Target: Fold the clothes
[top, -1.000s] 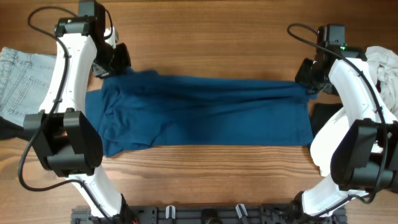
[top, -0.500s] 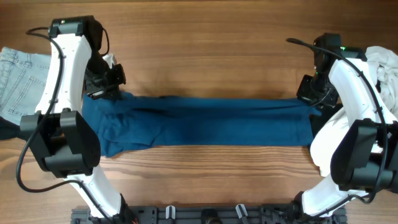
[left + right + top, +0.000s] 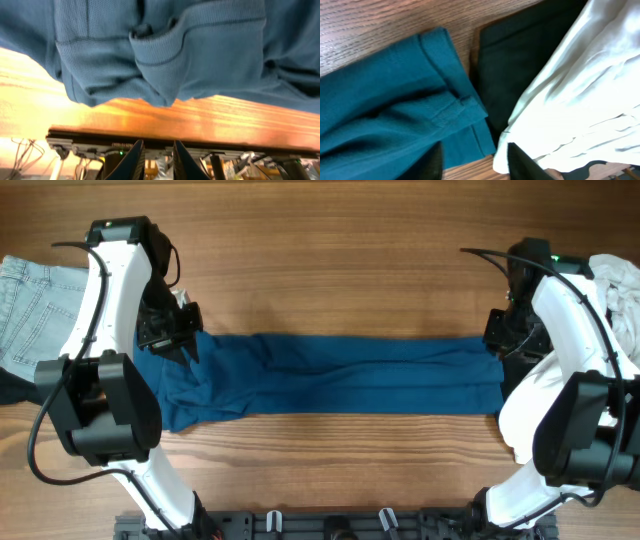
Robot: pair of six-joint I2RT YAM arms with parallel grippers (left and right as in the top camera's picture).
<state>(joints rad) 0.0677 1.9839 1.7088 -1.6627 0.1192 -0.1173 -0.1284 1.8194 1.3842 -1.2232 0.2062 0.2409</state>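
- We see the blue shirt (image 3: 330, 375) lying flat as a long band across the middle of the wooden table (image 3: 330, 260), running side to side btw the two arms.
- Shirt's L end is wider & rumpled, w/ folds and a doubled-over hem. Its R end is straighter, ending in a hemmed corner.
- L gripper (image 3: 157, 161): jaws only slightly apart, nothing btw them. From overhead it sits at the shirt's far L corner, right over the fabric. We can't tell if it touches.
- R gripper (image 3: 475, 160): jaws partly open, gripping nothing. The shirt's hemmed R corner lies just ahead of the fingertips.
- Black garment (image 3: 520, 55) lies right beside the shirt's R end, edges touching or nearly so.
- White garment (image 3: 580, 90) is draped over part of the black one, on the table's R side.
- Denim piece (image 3: 30, 310) lies at the table's L edge, apart from the shirt, partly hidden by the L arm.
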